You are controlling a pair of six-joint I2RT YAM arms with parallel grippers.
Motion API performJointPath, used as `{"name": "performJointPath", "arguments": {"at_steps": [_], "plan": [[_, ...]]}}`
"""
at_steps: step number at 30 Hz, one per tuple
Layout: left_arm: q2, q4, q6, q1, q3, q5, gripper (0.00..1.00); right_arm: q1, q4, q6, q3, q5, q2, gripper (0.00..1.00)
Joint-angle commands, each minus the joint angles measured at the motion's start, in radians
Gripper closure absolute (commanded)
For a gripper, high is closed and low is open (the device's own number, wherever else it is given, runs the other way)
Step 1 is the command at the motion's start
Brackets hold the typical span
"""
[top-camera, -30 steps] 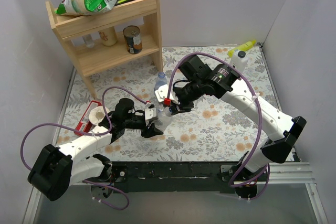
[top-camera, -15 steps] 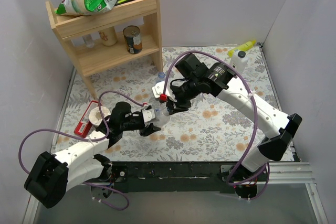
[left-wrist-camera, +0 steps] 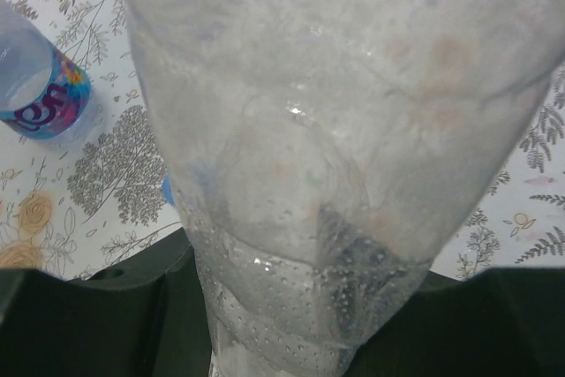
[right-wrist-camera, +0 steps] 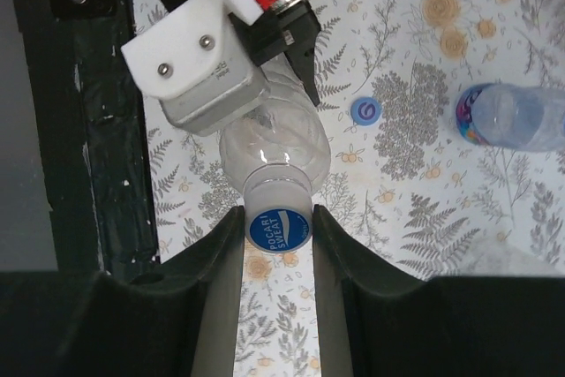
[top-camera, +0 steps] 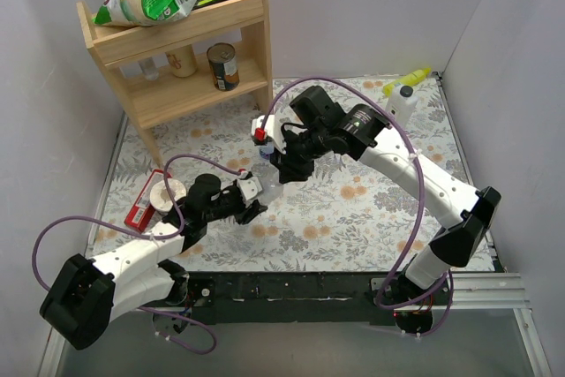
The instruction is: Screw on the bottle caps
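1. Right wrist view: the right end effector (right-wrist-camera: 277, 214) is closed onto a blue bottle cap (right-wrist-camera: 280, 229), with one finger pressed against each side of it. The cap sits on the neck of a clear bottle (right-wrist-camera: 275, 152).
2. The left end effector (left-wrist-camera: 305, 271) is clamped tight around that bottle's body, and the neck points toward the right wrist camera.
3. White lettering on the gripped cap reads "POCARI SWEAT".
4. A loose cap (right-wrist-camera: 365, 111), also blue, lies on the floral counter (right-wrist-camera: 424, 218) near a second bottle (right-wrist-camera: 512, 118).
5. That bottle has a blue label with what looks like purple lettering, too blurred to read.
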Motion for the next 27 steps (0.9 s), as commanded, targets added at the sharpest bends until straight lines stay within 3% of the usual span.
{"name": "performJointPath", "arguments": {"at_steps": [1,6,11,14,16,18,22,24,26,27], "plan": [[0.003,0.164,-0.061,0.004,0.097,-0.173,1.0,0.018,-0.086,0.228,-0.05,0.038,0.053,0.91],[0.014,0.121,-0.042,0.004,0.082,-0.203,1.0,0.015,-0.097,0.251,0.058,0.046,0.11,0.85],[0.011,0.073,-0.019,0.004,0.052,-0.169,1.0,0.002,-0.155,0.179,0.172,0.075,0.146,0.35],[0.026,0.021,-0.001,0.004,0.043,-0.115,1.0,-0.024,-0.297,0.09,0.359,0.006,0.199,0.26],[0.045,-0.011,-0.007,0.004,0.045,-0.077,1.0,-0.052,-0.299,0.06,0.378,-0.037,0.172,0.22],[0.051,-0.033,-0.008,0.004,0.048,-0.034,1.0,-0.061,-0.273,0.021,0.341,-0.061,0.104,0.19],[0.01,-0.03,-0.039,0.005,0.048,0.209,1.0,-0.075,-0.168,-0.147,0.107,-0.116,-0.037,0.18],[-0.009,0.036,-0.14,0.004,0.045,0.271,1.0,-0.08,0.04,-0.191,-0.048,-0.161,-0.185,0.18],[-0.006,0.05,-0.195,0.004,0.069,0.337,1.0,-0.08,0.241,-0.183,-0.283,-0.192,-0.346,0.08],[0.0,0.052,-0.226,0.001,0.077,0.351,1.0,-0.078,0.441,-0.159,-0.344,-0.19,-0.389,0.04]]}}
